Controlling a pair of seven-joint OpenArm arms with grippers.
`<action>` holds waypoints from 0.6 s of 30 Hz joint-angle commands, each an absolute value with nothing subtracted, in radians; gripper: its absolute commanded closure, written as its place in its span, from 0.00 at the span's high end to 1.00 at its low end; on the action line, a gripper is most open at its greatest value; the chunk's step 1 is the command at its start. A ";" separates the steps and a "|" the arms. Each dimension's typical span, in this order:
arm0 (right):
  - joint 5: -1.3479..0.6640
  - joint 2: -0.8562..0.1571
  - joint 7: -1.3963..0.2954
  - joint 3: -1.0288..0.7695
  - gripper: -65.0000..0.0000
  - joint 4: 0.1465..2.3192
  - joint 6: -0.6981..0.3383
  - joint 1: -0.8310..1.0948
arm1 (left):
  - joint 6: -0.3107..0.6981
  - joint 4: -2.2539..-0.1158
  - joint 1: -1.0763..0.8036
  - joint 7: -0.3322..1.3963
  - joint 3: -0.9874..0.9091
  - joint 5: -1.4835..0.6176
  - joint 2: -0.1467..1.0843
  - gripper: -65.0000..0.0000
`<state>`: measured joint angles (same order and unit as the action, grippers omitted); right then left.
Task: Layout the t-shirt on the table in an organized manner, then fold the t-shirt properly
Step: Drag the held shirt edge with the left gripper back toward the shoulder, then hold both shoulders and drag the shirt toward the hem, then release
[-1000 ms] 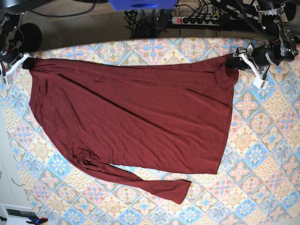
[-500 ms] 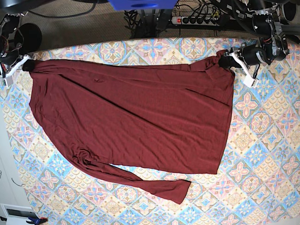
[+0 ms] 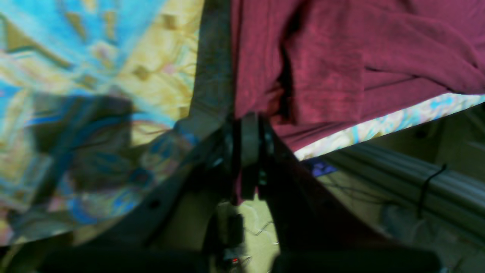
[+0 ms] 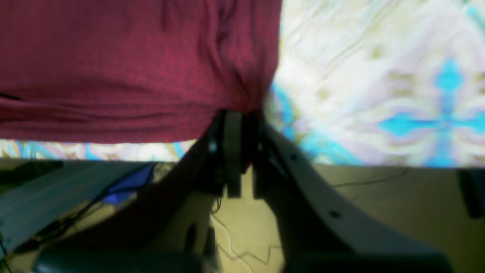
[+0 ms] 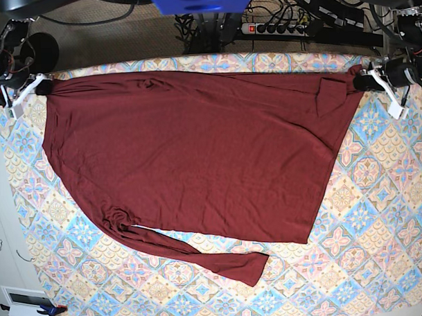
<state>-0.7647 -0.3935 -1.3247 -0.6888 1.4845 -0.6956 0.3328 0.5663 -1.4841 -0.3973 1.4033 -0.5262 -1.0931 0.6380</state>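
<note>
Outward goes the left gripper (image 5: 366, 80), hauling its corner of the dark maroon long-sleeved knit t-shirt (image 5: 190, 152) from where it sagged a moment ago to the far right edge of the table with its pastel blue, pink and cream diamond-tile cloth (image 5: 379, 214). What was a slack, curved top hem now runs nearly straight across the back of the table.

Both claws are clenched on fabric. The left wrist view shows maroon cloth pinched between the closed jaws, with a small fold bunched just beside the grip. The right gripper (image 5: 38, 86) holds the opposite corner at the far left edge, and its wrist view shows the knit gathered into its jaws the same way.

So the layout step is in hand, not the fold: the shirt lies spread over the table's middle, stretched between the two arms along its top edge. But it isn't tidy. One long sleeve (image 5: 200, 254) trails diagonally toward the front, with a crumpled knot where it meets the body, and the lower hem slants.

Next, I'd judge, both corners should be lowered flat and let go, then the stray sleeve straightened before any fold begins.
</note>
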 commanded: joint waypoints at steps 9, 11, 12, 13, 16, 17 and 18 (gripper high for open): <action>-0.780 -0.389 -1.313 -0.676 0.01 1.560 -0.698 0.335 | 0.619 -1.498 -0.375 1.396 -0.585 -1.138 0.685 0.00; -0.777 -0.389 -1.311 -0.676 0.01 1.558 -0.698 0.334 | 0.619 -1.498 -0.344 1.396 -0.588 -1.182 0.662 0.00; -0.777 -0.389 -1.311 -0.676 0.01 1.557 -0.698 0.334 | 0.618 -1.498 -0.328 1.396 -0.590 -1.204 0.653 0.00; -0.777 -0.389 -1.311 -0.676 0.01 1.555 -0.698 0.334 | 0.616 -1.497 -0.312 1.396 -0.590 -1.219 0.642 0.00; -0.777 -0.389 -1.308 -0.677 0.01 1.550 -0.698 0.332 | 0.615 -1.492 -0.251 1.396 -0.593 -1.233 0.598 0.00; -0.777 -0.390 -1.307 -0.677 0.01 1.550 -0.698 0.329 | 0.615 -1.492 -0.234 1.396 -0.602 -1.233 0.582 0.00; -0.777 -0.390 -1.307 -0.677 0.01 1.550 -0.698 0.314 | 0.615 -1.492 -0.217 1.396 -0.622 -1.233 0.562 0.00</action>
